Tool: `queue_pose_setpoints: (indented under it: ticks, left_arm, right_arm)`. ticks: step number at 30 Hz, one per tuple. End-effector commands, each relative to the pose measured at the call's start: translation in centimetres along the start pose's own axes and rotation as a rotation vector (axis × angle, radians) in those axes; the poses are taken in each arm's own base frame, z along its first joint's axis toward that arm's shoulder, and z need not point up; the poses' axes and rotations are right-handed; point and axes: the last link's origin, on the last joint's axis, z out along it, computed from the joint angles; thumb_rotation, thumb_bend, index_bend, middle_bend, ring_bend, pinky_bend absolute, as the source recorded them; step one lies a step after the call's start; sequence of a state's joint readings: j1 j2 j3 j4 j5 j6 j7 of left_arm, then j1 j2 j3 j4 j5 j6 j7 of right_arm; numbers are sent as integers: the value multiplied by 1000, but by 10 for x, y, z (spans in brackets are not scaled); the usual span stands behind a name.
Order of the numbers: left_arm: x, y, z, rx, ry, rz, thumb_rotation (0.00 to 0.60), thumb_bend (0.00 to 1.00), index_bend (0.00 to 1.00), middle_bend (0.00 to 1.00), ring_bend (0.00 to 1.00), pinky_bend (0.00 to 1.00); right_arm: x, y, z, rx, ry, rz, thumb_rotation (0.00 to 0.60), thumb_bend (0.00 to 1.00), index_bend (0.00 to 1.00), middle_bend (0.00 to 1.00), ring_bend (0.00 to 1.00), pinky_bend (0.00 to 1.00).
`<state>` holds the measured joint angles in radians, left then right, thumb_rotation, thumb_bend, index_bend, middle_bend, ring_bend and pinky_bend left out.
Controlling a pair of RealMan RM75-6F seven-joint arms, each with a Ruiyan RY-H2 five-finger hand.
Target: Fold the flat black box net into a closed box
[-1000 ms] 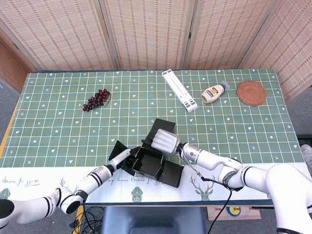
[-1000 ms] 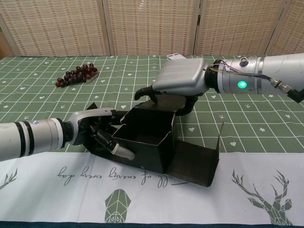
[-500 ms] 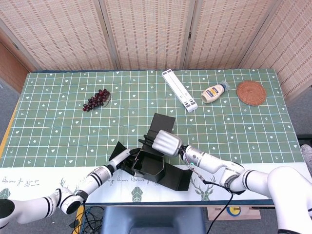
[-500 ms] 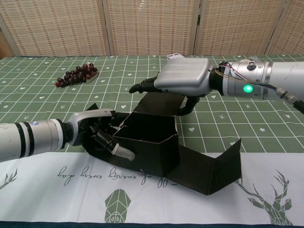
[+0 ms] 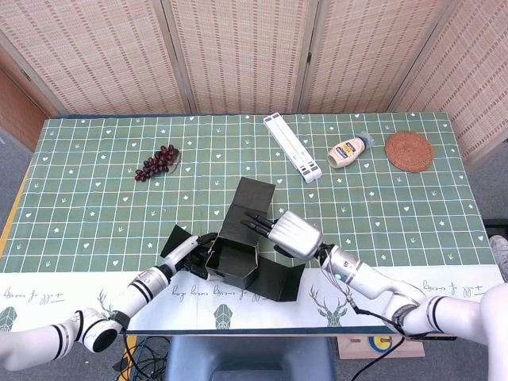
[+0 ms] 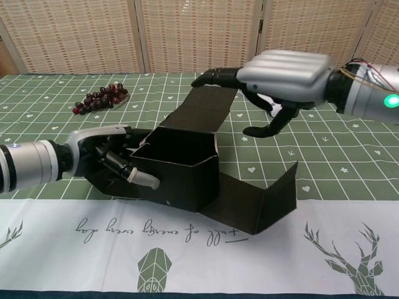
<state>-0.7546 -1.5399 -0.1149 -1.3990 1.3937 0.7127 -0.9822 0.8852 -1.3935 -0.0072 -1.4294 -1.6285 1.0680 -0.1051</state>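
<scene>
The black box (image 5: 232,267) (image 6: 179,169) stands half folded near the table's front edge, its walls up and its top open. A long lid flap (image 5: 249,205) (image 6: 211,109) rises from its far side, and a side panel (image 5: 282,281) (image 6: 257,203) lies to its right with the end turned up. My left hand (image 5: 189,258) (image 6: 105,156) grips the box's left wall and the flap there, fingers curled against it. My right hand (image 5: 294,234) (image 6: 282,72) hovers right of the lid flap with its fingers stretched over the flap's top edge and the thumb hanging below, holding nothing.
A bunch of dark grapes (image 5: 157,162) (image 6: 100,98) lies at the far left. At the back are a long white bar (image 5: 292,147), a mayonnaise bottle (image 5: 350,151) and a woven coaster (image 5: 409,151). The box sits close to the table's front edge (image 5: 238,317).
My right hand has lifted off the box and drawn back to the right. The lid flap now stands taller. The box and my left hand have shifted a little left.
</scene>
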Motion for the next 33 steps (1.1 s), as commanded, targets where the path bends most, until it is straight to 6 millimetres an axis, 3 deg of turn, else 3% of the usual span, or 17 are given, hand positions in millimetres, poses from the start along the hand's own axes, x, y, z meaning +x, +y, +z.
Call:
queue_pose_setpoints:
  ticks: [1,11,14,17,21,33]
  left_arm:
    - [10,2,-7,-3,26,-35,600,94,238,243,565,897]
    - [56,15,-26,1,107,-136,600,95,241,243,564,898]
    - [64,22,-30,-2,111,-180,600,94,241,243,564,898]
    - [68,31,-33,-4,105,-248,600,94,240,243,563,899]
    - [72,39,-35,-4,92,-307,600,94,239,243,563,901]
    - [78,49,-45,-3,66,-303,600,94,231,243,563,901]
  right_arm:
    - [3,9,-18,-53,29,40,600,375,0,47,723,920]
    - [5,18,-56,-120,162,143,600,368,0,57,723,920]
    - [2,16,-56,-137,193,150,600,290,0,57,721,920]
    - [-1,11,-51,-158,229,151,600,158,0,48,708,920]
    - [-5,-1,-36,-168,294,126,600,85,0,18,682,920]
    - [-6,-37,5,-146,484,54,600,99,0,24,671,920]
